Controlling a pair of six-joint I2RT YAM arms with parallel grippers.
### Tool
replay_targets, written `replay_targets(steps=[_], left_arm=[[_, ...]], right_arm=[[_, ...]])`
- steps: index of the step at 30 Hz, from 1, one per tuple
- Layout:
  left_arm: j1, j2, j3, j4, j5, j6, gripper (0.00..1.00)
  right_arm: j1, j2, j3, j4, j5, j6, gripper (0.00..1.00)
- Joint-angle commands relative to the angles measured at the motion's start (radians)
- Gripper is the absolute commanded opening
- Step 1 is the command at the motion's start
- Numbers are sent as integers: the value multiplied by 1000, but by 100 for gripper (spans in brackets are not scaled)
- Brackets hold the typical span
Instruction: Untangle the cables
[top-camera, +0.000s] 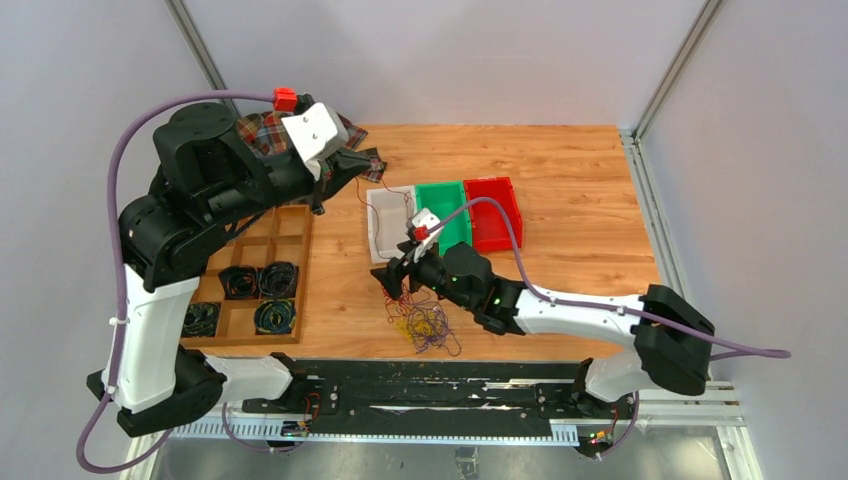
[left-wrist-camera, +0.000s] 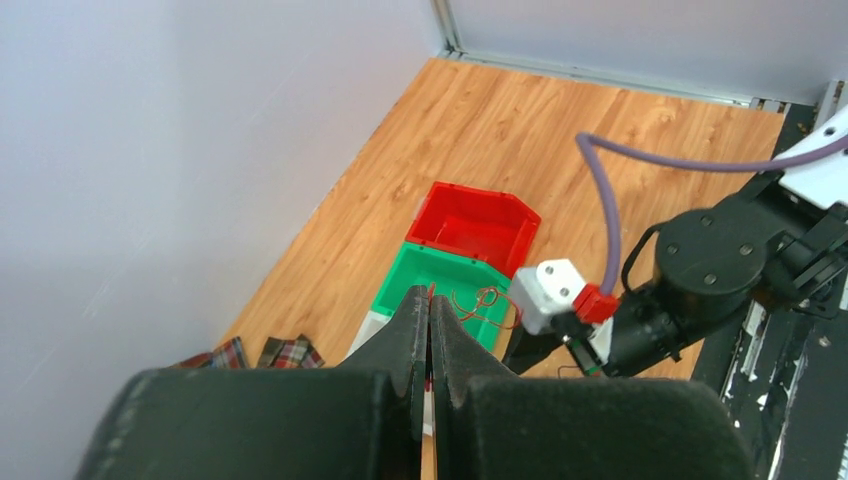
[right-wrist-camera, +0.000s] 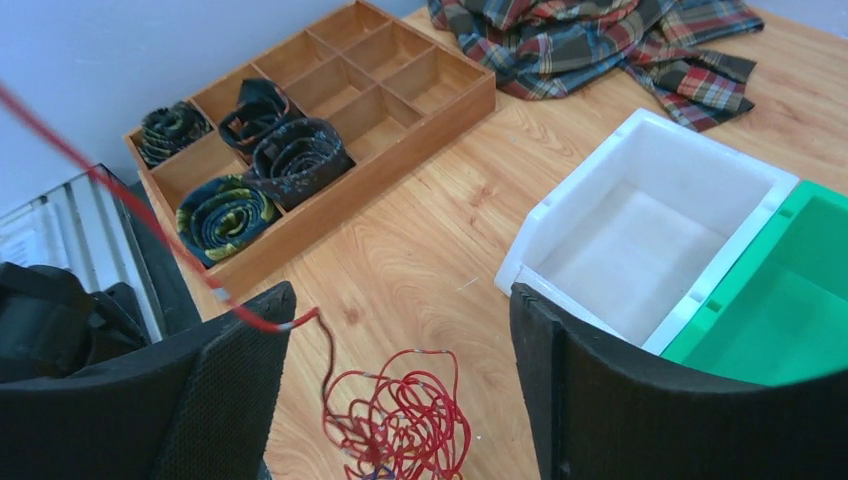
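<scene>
Left of centre, behind and to the right of a wooden tray (top-camera: 250, 285), the raised left gripper (top-camera: 375, 160) is clenched on one red strand (right-wrist-camera: 100, 185) of the cables (top-camera: 425, 325). The tangle lies near-centre on the table (top-camera: 580, 200), beneath the right gripper (top-camera: 395, 283), which is spread wide and grasping nothing. Behind the tangle stand three bins (top-camera: 495, 212).

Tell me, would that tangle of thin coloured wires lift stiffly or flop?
Probably floppy: the tangle of thin red, purple and yellow wires lies in loose loops. Likely light, being hair-thin. It may snag, since strands cross.
</scene>
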Motion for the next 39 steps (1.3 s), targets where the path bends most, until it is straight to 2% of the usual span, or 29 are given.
replay_targets(steps=[1, 6, 11, 18, 24, 29, 34, 39], left_arm=[[-6, -11, 58, 10, -2, -1, 0], [-5, 5, 133, 10, -23, 0, 0], [-6, 20, 221, 11, -63, 24, 0], [-5, 36, 343, 90, -212, 72, 0], [-6, -3, 324, 302, -360, 114, 0], [-6, -23, 293, 414, -444, 135, 0], [-5, -63, 188, 412, -411, 99, 0], [-6, -103, 81, 400, -403, 76, 0]], right_arm=[[5, 68, 38, 46, 28, -17, 75], [3, 132, -35, 116, 60, 25, 65], [3, 161, -118, 162, 107, 67, 58], [3, 157, -259, 220, 157, 134, 57], [3, 125, -388, 268, 222, 191, 57], [3, 99, -466, 285, 270, 227, 53], [3, 35, -489, 266, 287, 218, 47], [3, -136, -485, 162, 341, 163, 45]])
